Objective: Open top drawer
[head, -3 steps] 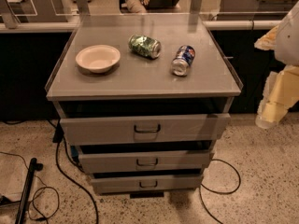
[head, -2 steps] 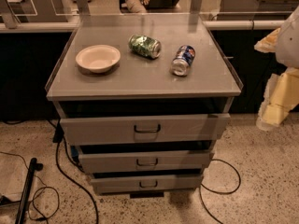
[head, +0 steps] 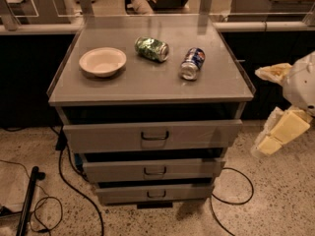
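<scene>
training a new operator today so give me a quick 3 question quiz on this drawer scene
1. True or false: the gripper is touching the handle of the top drawer.
2. What lies between the bowl and the blue can? A) green can B) mug C) sponge
3. How many drawers does the cabinet have?

Key: 1 false, the gripper hangs to the right of the cabinet, apart from it. 2 A. 3 three.
</scene>
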Controlling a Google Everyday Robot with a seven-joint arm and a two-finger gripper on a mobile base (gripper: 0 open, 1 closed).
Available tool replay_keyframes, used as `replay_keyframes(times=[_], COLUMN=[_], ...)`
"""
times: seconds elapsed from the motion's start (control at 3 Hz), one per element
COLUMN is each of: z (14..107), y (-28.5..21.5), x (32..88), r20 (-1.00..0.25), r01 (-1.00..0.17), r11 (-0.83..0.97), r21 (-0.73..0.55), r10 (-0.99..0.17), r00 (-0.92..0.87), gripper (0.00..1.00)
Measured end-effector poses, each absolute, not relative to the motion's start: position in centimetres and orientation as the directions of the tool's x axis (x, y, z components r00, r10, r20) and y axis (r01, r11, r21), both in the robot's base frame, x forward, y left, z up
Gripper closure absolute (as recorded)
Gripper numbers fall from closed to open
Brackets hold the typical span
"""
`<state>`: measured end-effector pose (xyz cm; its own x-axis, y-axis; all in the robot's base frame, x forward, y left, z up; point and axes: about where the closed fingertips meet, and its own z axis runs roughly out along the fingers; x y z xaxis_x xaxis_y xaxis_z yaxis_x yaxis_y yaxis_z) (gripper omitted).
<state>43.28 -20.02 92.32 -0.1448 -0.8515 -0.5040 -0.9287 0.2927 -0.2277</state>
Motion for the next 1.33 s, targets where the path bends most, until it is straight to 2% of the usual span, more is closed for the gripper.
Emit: replay_keyframes(times=[0.33,1.33], z=[90.32,90.53], y=[-19.69,-19.11], x=[43.48,43.72], r20=[-0.626,-0.63], r01=[-0.9,-0.896], r11=[0.354,0.356], r21=[-0.256,-0.266], r10=[-0.769,-0.768], r00=[-0.125,-0.118], gripper=[0.0,0.0])
